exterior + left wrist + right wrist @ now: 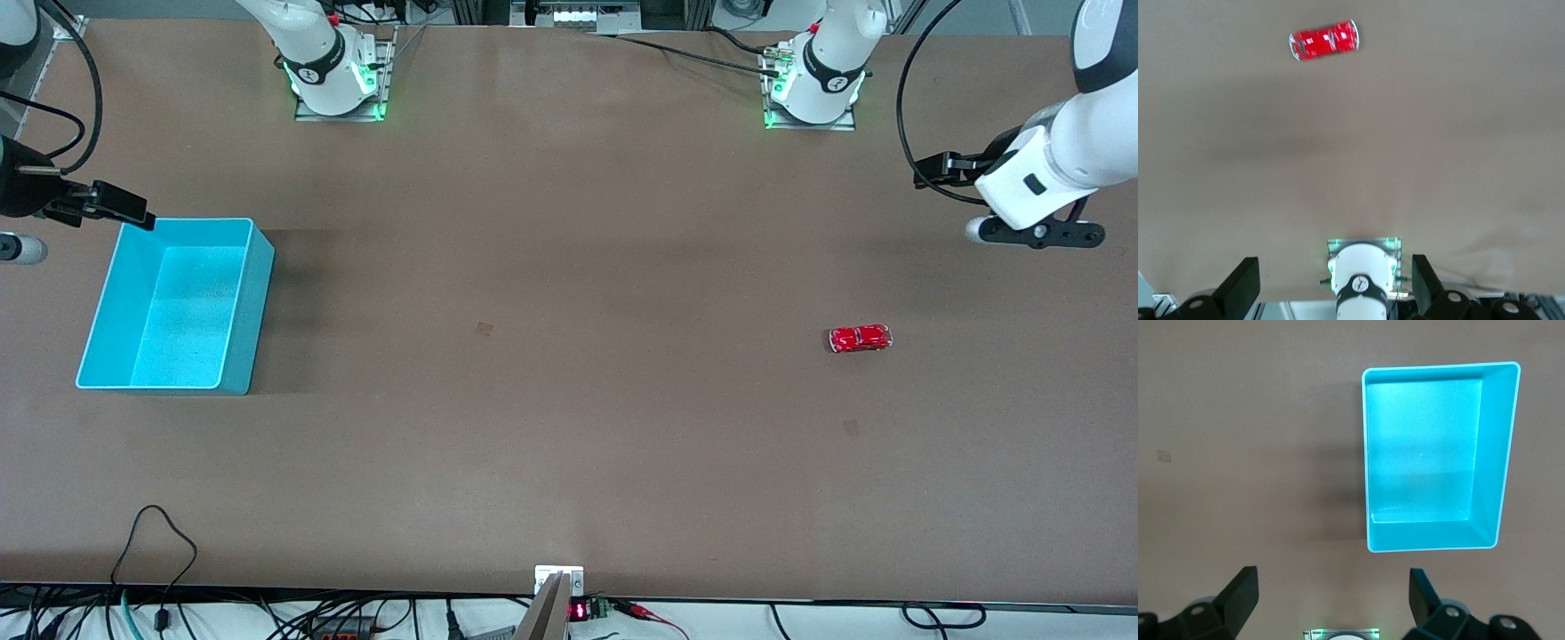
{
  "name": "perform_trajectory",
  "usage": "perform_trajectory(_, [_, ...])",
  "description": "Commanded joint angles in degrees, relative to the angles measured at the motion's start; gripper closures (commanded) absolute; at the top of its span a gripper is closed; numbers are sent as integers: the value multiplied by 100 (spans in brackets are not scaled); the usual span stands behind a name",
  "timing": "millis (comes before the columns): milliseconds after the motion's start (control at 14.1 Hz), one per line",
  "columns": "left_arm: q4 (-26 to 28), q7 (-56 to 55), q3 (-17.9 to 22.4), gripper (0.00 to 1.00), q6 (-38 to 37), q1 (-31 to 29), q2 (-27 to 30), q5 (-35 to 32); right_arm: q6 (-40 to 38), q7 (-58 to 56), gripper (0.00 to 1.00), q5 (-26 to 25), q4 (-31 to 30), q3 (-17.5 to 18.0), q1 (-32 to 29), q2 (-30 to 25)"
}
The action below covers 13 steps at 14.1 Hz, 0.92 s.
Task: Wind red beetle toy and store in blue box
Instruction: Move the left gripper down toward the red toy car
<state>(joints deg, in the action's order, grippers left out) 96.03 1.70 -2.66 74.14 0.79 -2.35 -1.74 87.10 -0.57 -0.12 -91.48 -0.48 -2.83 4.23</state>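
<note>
The red beetle toy stands on its wheels on the brown table toward the left arm's end. It also shows in the left wrist view, well apart from the fingers. My left gripper hangs over bare table at that end, open and empty. The blue box stands open and empty toward the right arm's end. It shows in the right wrist view too. My right gripper hangs over the table beside the box's corner, open and empty.
The two arm bases stand along the table edge farthest from the front camera. Cables and a small mount lie at the nearest edge. A faint mark shows mid-table between box and toy.
</note>
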Motion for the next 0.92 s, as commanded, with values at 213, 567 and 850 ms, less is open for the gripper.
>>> perform_trajectory(213, [599, 2029, 20, 0, 274, -148, -152, 235, -62, -58, 0, 21, 34, 30, 37, 25])
perform_trajectory(567, [768, 5598, 20, 0, 2372, -649, -1055, 165, -70, -66, 0, 21, 25, 21, 28, 78])
perform_trajectory(850, [855, 6798, 29, 0, 3658, -659, -1592, -11, -79, -66, 0, 29, 34, 30, 37, 104])
